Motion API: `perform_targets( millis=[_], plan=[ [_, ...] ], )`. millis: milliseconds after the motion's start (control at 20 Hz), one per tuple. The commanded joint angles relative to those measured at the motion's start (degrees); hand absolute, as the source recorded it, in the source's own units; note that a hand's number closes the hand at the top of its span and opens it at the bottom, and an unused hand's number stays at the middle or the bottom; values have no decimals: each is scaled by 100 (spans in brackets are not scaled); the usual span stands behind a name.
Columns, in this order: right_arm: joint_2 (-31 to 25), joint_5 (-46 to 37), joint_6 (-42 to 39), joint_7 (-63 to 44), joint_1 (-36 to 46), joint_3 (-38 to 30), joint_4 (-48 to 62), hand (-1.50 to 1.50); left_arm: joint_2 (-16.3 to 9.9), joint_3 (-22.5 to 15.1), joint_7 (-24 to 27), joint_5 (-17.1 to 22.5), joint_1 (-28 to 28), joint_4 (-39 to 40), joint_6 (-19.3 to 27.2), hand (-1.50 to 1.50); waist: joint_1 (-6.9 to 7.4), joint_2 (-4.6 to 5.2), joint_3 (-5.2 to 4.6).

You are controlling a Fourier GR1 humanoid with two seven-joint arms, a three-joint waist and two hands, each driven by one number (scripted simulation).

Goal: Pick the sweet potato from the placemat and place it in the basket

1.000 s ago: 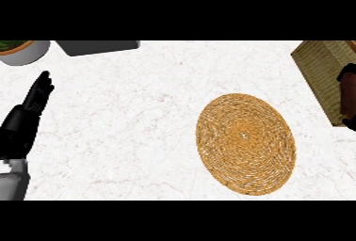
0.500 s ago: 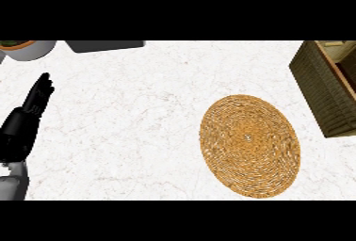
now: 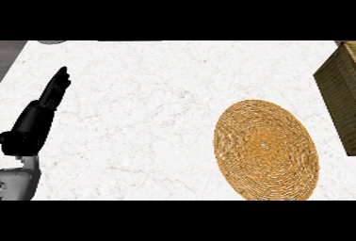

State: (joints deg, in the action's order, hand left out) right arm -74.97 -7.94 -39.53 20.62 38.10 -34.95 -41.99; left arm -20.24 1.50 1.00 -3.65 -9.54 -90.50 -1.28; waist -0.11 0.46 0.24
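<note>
Seen from the head view: white marbled desk (image 3: 153, 117) filling almost everything, with its left edge showing at ten to eleven o'clock as a line against a grey strip, and its far edge out of view beyond twelve o'clock. Broad open surface across the middle, from about nine o'clock through the centre to one o'clock, bare of objects. Round woven placemat (image 3: 265, 149) lying flat at four o'clock, golden-brown with a spiral weave, its lower rim cut off at the bottom of the view, nothing resting on it. Wooden basket (image 3: 339, 94) at three o'clock, only its slatted side wall visible, cut off by the right edge, close to the placemat's upper right rim but apart from it; inside not visible. Left robot hand (image 3: 43, 115) at nine o'clock, black, fingers straight and together, pointing toward twelve o'clock, holding nothing, resting near the left edge above its grey forearm (image 3: 17, 181) at seven to eight o'clock. Well apart from the placemat, with clear desk between. Right robot hand nowhere in view. Sweet potato not to be found on the placemat or anywhere on the desk; cannot tell where it is. Sliver of a grey rounded object (image 3: 50, 42) barely peeking in at eleven o'clock along the top of the view, too little visible to identify.
</note>
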Motion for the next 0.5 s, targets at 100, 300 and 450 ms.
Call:
perform_targets(
  millis=[100,300,450],
  plan=[
    [-783,85,-1044,-48,734,401,665,150,83,-180,-294,-33,-480,8,-109,0,242,33,-24],
    [-622,27,-1001,-469,1307,882,682,150,211,-365,-189,-259,-411,84,-34,0,337,43,-29],
    [-253,99,-905,-1156,1911,1197,484,150,44,-80,-143,-96,-501,255,-181,0,295,16,-36]
  ],
)
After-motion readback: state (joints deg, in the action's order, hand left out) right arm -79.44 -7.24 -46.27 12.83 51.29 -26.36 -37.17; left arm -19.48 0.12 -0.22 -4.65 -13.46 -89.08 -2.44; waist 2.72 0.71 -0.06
